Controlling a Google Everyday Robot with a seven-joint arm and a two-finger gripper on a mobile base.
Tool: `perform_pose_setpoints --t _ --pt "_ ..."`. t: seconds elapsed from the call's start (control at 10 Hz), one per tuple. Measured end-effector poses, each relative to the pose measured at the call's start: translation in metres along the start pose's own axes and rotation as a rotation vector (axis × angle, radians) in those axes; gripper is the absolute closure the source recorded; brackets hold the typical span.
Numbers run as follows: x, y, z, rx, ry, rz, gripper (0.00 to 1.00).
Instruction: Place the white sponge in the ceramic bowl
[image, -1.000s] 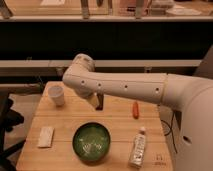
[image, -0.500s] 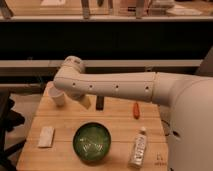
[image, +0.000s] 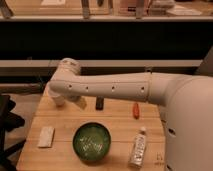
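The white sponge (image: 46, 136) lies flat on the wooden table (image: 120, 125) near its front left corner. The dark green ceramic bowl (image: 92, 141) stands at the front middle, to the right of the sponge, with nothing in it. My white arm reaches from the right across the back of the table. My gripper (image: 80, 103) hangs below the arm's bend, behind the bowl and up and to the right of the sponge, clear of both.
A white paper cup (image: 58, 99) stands at the back left, mostly hidden by the arm. A small black object (image: 100, 103) lies at the back middle and an orange-red one (image: 135, 109) at the back right. A white bottle (image: 138, 147) lies at the front right. Dark shelving runs behind the table.
The arm's bend and the gripper have swung left and a little lower, now covering most of the cup. The sponge, bowl and bottle have not moved.
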Motion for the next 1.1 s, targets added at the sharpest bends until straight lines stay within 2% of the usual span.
perform_pose_setpoints --t 0.4,0.6,0.8,1.1 --pt "-0.017 -0.007 0.005 0.011 -0.015 -0.066 0.2" --pt "-0.037 -0.014 0.006 0.017 -0.026 -0.111 0.2" --pt "-0.042 -0.016 0.007 0.019 -0.028 -0.134 0.2" --pt "-0.066 -0.033 0.012 0.03 -0.037 -0.214 0.2"
